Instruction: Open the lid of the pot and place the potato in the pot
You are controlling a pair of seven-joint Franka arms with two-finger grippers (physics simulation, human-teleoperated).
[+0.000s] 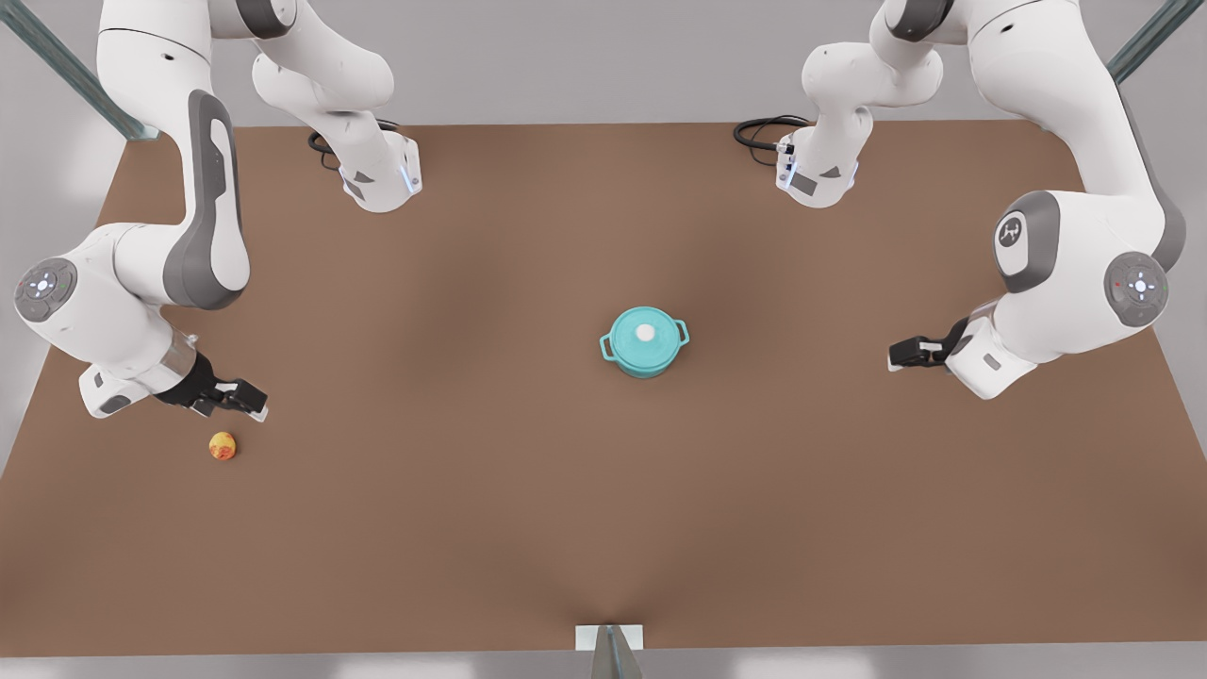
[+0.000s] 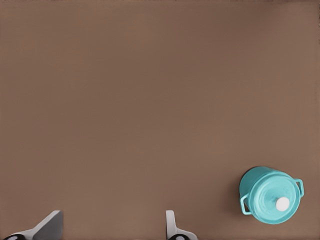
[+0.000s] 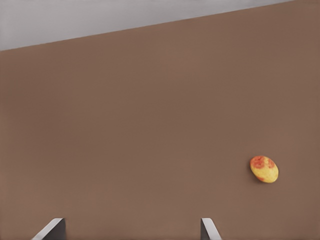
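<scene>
The teal pot [image 1: 645, 364] stands near the table's middle with the pot lid [image 1: 630, 330] shut on it, white knob up. My left gripper [image 1: 896, 355] hovers open to the front view's right of it, well apart. Its wrist view has the pot [image 2: 249, 186] and lid [image 2: 270, 192] off to one side of the open gripper [image 2: 110, 229]. The potato [image 1: 223, 445] lies on the table at the front view's left. My right gripper [image 1: 247, 400] hangs open just above and beside it, with nothing held. Its wrist view shows the potato [image 3: 264, 169] beyond the open gripper [image 3: 131, 230].
The brown table [image 1: 471, 528] runs bare between potato and pot. Both arm bases with black cables [image 1: 764, 132] stand at the back. A small grey mount [image 1: 610, 643] sits at the front edge. The table's edge [image 3: 150, 27] lies past the potato.
</scene>
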